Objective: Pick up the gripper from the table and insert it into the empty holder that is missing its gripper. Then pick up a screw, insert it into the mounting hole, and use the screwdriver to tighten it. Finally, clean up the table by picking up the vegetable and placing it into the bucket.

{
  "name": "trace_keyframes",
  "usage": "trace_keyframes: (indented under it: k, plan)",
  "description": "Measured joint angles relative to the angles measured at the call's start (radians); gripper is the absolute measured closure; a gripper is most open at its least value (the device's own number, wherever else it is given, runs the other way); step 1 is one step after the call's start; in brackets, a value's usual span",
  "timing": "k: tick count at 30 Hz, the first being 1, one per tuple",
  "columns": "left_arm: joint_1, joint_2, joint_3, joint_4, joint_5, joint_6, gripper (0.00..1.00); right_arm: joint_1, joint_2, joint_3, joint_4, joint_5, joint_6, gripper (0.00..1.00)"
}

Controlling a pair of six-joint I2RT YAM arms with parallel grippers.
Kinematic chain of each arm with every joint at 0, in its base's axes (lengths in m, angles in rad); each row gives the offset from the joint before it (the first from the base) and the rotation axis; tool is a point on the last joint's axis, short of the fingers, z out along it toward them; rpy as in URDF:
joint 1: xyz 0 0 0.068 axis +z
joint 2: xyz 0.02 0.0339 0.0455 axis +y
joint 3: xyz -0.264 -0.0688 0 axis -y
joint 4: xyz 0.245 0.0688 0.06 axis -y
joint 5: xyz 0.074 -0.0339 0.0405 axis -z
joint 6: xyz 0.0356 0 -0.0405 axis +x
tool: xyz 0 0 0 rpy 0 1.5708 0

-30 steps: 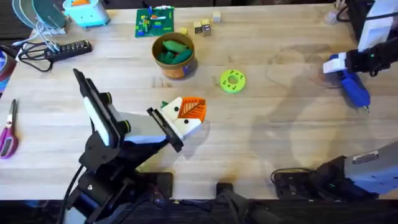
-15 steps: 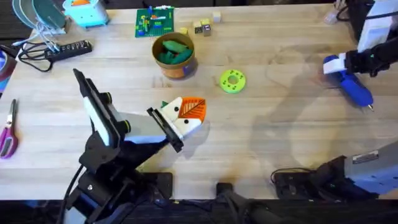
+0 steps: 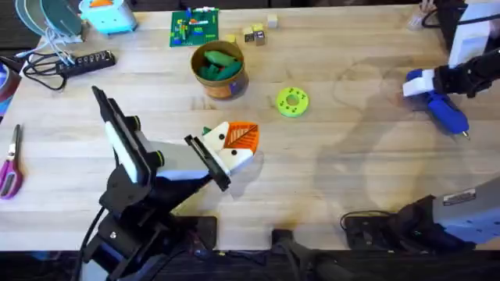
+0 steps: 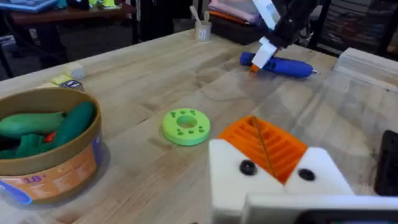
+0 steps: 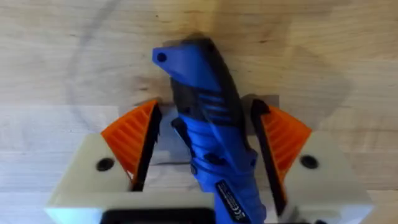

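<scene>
The blue screwdriver (image 3: 445,112) lies flat on the table at the right. My right gripper (image 3: 419,83) straddles its back end. In the right wrist view the orange pads (image 5: 130,140) stand open, with narrow gaps on either side of the screwdriver (image 5: 211,143). My left gripper (image 3: 238,140) is held up near the table's middle, its orange pads (image 4: 261,146) pressed together and shut. A small green bit (image 3: 205,130) peeks out behind it; I cannot tell what it is. The orange-brown bucket (image 3: 221,84) holds green toy vegetables (image 4: 68,121). The loose gripper piece, the holder and the screw are hidden.
A lime-green disc (image 3: 292,101) lies right of the bucket. Along the back are a green brick plate (image 3: 195,27), small blocks (image 3: 254,33) and a power strip (image 3: 74,62). Scissors (image 3: 9,164) lie at the left edge. Bare wood spans between the two grippers.
The right gripper has shifted slightly left at the screwdriver's back end, and the screwdriver's tip has nudged a little right. The left arm has not moved.
</scene>
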Motion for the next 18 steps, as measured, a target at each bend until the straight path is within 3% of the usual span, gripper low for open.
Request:
trace_keyframes:
  k: [8,18]
  plan:
    - [0.0,0.0,0.0,0.0,0.0,0.0,0.991,0.0,0.0,0.001,0.002,-0.011,-0.061,0.12]
    - [0.0,0.0,0.0,0.0,0.0,0.0,0.991,-0.013,0.0,0.001,-0.006,-0.038,-0.08,0.298]
